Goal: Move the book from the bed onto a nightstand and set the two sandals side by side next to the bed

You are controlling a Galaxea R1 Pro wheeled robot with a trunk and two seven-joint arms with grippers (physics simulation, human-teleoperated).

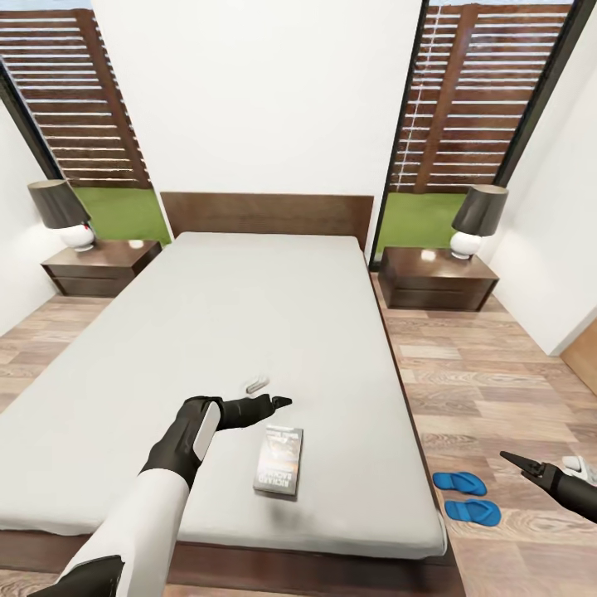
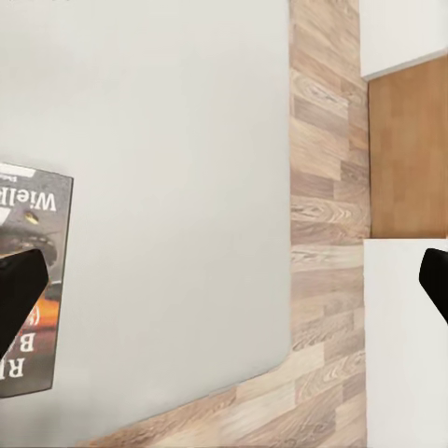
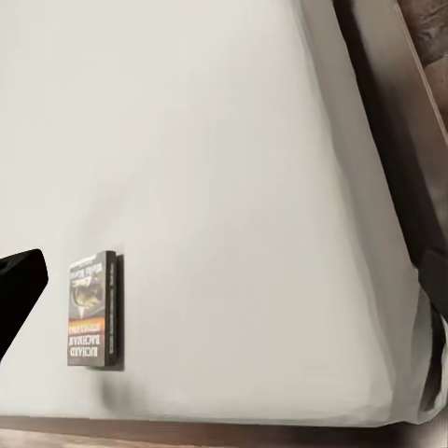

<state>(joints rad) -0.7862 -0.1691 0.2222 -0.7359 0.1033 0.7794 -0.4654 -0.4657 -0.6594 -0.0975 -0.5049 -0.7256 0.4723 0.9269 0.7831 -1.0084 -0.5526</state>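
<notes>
The book (image 1: 279, 460) lies flat on the bed (image 1: 249, 315), on the grey mattress near its foot end. My left gripper (image 1: 280, 402) hovers open just beyond the book's far end. In the left wrist view the book (image 2: 37, 215) sits beside one finger (image 2: 19, 294) of the left gripper (image 2: 224, 289). The two sandals (image 1: 458, 481) (image 1: 473, 511) lie side by side on the floor by the bed's right foot corner. My right gripper (image 1: 518, 462) hangs open over the floor to their right; its wrist view looks across the mattress at the book (image 3: 93, 313).
Two dark nightstands (image 1: 99, 267) (image 1: 435, 278) flank the headboard, each with a lamp (image 1: 62, 214) (image 1: 478, 220) on top. A small white object (image 1: 257, 383) rests on the mattress near the left gripper. White walls close in on both sides; wood floor runs along the bed's right.
</notes>
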